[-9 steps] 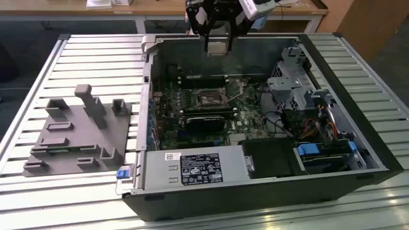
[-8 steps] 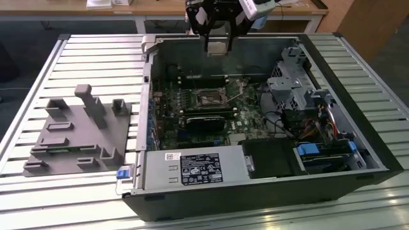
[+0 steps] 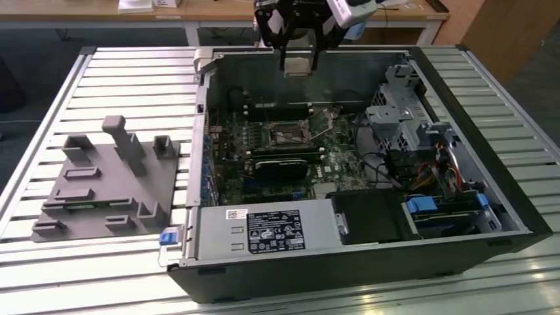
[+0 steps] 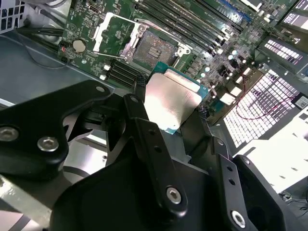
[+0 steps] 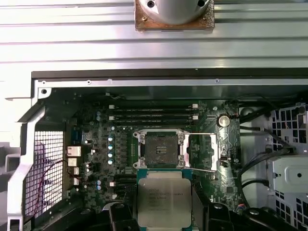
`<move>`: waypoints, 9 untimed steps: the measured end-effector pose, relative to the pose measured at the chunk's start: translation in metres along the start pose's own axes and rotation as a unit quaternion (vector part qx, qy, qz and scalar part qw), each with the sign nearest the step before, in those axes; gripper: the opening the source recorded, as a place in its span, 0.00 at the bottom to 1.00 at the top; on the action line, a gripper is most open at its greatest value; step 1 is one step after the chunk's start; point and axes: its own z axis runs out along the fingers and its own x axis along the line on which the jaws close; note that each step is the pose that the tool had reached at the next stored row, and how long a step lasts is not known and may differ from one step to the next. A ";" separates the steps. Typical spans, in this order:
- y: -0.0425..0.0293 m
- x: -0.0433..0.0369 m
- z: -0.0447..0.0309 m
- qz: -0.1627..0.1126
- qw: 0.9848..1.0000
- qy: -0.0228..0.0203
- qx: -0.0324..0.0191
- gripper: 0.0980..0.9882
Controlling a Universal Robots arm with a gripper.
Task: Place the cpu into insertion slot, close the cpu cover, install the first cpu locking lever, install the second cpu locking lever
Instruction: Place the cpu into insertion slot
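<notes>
Pincer (image 4: 171, 98) tight on the cpu (image 5: 161, 199), well clear of the bare insertion slot (image 5: 160, 149), cpu cover (image 5: 215, 151) open.

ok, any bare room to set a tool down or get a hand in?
Free: table slats between the grey fixture and the table's far edge, and slats on the exterior view's right of the case. Crowded: inside the case around the insertion slot; the end effector holds the cpu there.

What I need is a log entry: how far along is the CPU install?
Done: the gripper has the cpu clamped above the motherboard. In hand: getting it to the insertion slot, empty now. Left: seating it, closing the cpu cover, which lies flipped open beside the slot, and both levers.
</notes>
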 end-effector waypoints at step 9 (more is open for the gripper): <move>0.0000 0.0003 0.0001 0.022 1.000 -0.002 0.000 0.50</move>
